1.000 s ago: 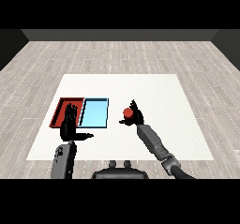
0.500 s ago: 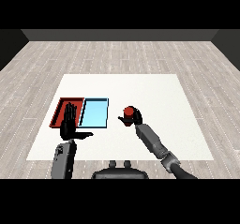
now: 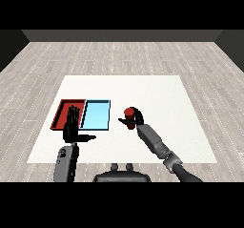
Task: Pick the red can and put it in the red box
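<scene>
Head view: my left hand [image 3: 71, 127] stands upright at the near edge of the red tray [image 3: 61, 111], fingers straight, thumb stretched sideways. Next comes the light blue tray [image 3: 96, 114]. Further right, my right hand [image 3: 135, 119] curls round the red can [image 3: 128, 113], which it holds above the tabletop [image 3: 157, 98], forearm slanting back to my right.

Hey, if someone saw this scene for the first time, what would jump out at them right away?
The small red cylindrical can stands out most, held by the black right hand curled round it, right of the trays. Next come the flat red tray and the flat light blue tray, side by side on the white table. The black left hand is raised with straight fingers in front of the red tray.
</scene>
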`<state>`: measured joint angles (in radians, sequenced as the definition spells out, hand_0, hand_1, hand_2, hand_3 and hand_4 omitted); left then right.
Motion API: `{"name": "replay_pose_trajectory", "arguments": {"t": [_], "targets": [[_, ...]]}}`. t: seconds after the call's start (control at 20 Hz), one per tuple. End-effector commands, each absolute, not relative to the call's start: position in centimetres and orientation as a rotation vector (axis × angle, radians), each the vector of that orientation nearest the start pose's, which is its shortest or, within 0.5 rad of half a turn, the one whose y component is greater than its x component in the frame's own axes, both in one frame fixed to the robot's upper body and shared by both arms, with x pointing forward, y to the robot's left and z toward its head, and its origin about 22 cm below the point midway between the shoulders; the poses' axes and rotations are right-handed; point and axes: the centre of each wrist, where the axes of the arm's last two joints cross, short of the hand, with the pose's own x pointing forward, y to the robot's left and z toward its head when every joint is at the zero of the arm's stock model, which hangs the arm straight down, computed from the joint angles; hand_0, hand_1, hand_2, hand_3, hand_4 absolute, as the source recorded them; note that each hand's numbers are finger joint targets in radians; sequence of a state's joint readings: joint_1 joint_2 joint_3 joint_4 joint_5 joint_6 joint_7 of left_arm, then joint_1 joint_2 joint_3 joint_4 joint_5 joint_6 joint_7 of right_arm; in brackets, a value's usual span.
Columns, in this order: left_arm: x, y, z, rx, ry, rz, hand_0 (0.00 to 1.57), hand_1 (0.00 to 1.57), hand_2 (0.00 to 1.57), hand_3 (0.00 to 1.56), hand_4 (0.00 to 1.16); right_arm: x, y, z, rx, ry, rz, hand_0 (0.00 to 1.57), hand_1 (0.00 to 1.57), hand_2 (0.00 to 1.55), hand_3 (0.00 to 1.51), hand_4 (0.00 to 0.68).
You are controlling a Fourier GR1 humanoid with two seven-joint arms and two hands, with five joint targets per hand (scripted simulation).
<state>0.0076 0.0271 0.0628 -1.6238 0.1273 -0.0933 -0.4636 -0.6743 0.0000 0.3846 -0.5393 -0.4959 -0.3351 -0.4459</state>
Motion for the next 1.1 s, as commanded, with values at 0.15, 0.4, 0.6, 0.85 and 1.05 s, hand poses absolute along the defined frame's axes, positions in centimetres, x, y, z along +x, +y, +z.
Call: {"name": "replay_pose_trajectory", "arguments": {"t": [0.15,0.4,0.6,0.85,1.05], "targets": [[24.2,24.8,1.7,-0.110,-2.096,0.084,0.00,0.00,0.00,0.00,0.00,35.7,-9.6,-3.6,0.039,-1.587,0.060,1.53,1.53,1.47,1.40,0.580],[23.6,26.0,2.4,-0.133,-2.085,0.049,0.00,0.00,0.00,0.00,0.00,34.7,-11.1,-2.4,0.024,-1.683,0.020,1.54,1.54,1.47,1.38,0.586],[25.4,27.2,2.0,-0.123,-2.098,0.044,0.00,0.00,0.00,0.00,0.00,34.4,-10.2,-0.2,0.050,-1.745,0.015,1.54,1.54,1.46,1.38,0.583],[23.5,24.3,1.9,-0.140,-2.075,-0.004,0.00,0.00,0.00,0.00,0.00,32.0,-13.2,2.6,0.069,-1.865,0.015,1.54,1.54,1.47,1.40,0.623],[24.7,20.5,2.9,-0.221,-2.045,-0.062,0.00,0.00,0.00,0.00,0.00,30.8,-14.6,4.5,0.127,-1.949,-0.029,1.48,1.48,1.44,1.40,0.631]]}}
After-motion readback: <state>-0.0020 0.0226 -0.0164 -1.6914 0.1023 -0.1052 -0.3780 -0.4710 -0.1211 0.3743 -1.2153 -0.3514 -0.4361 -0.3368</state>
